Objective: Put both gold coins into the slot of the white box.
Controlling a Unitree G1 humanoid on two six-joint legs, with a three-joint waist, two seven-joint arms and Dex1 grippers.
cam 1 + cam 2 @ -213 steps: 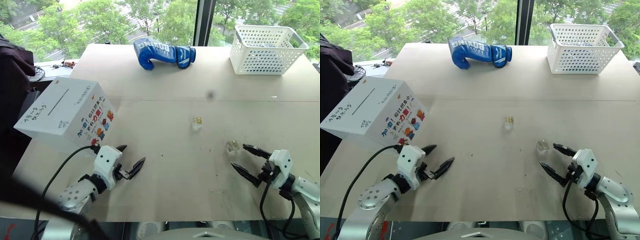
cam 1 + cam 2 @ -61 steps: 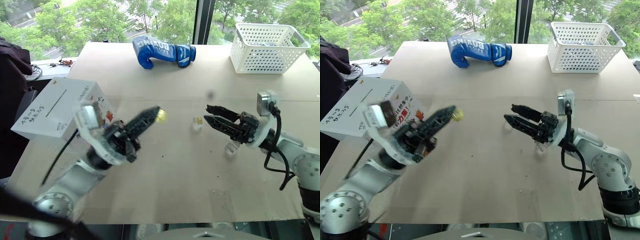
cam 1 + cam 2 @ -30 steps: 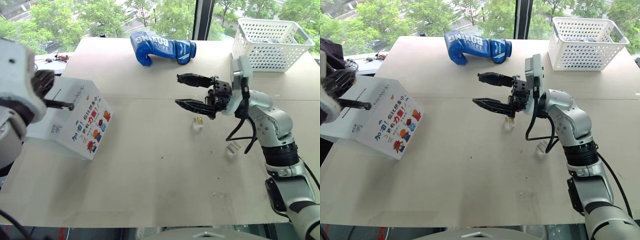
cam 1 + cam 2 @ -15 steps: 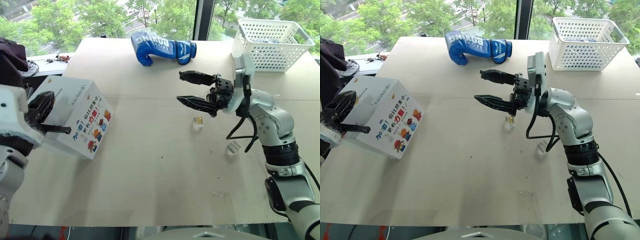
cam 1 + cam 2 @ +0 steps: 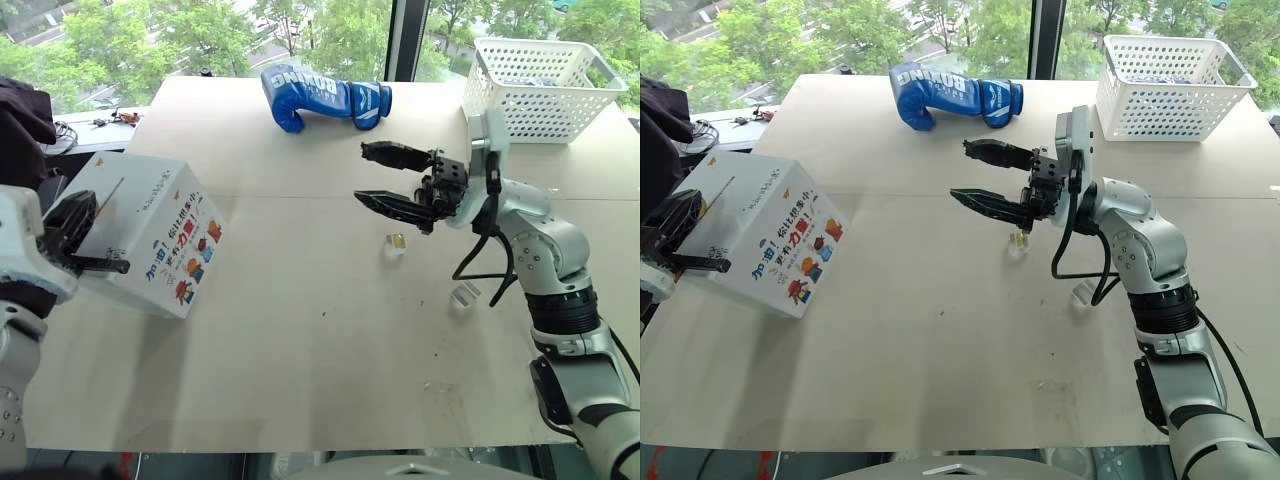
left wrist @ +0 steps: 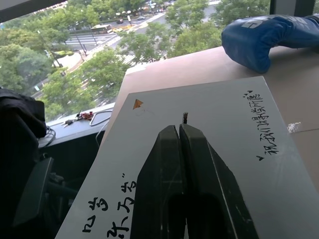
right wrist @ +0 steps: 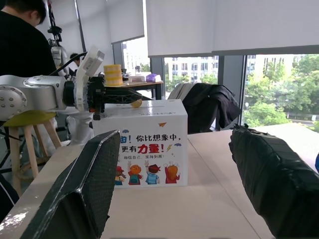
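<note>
The white box stands at the table's left edge, its slot a thin dark line across the top face. My left gripper is shut on a gold coin, which it holds just above the box top at the near end of the slot. In the left wrist view the shut fingers cover most of the slot. The other gold coin sits in a small clear holder at mid-table. My right gripper hangs open and empty above the table, just behind that coin, pointing left.
A blue boxing glove lies at the back middle and a white lattice basket at the back right. An empty clear holder lies right of centre. A person stands beyond the box's left side.
My left gripper has sunk and drawn left with the coin, down to the box top. The right gripper has stayed where it was, still open.
</note>
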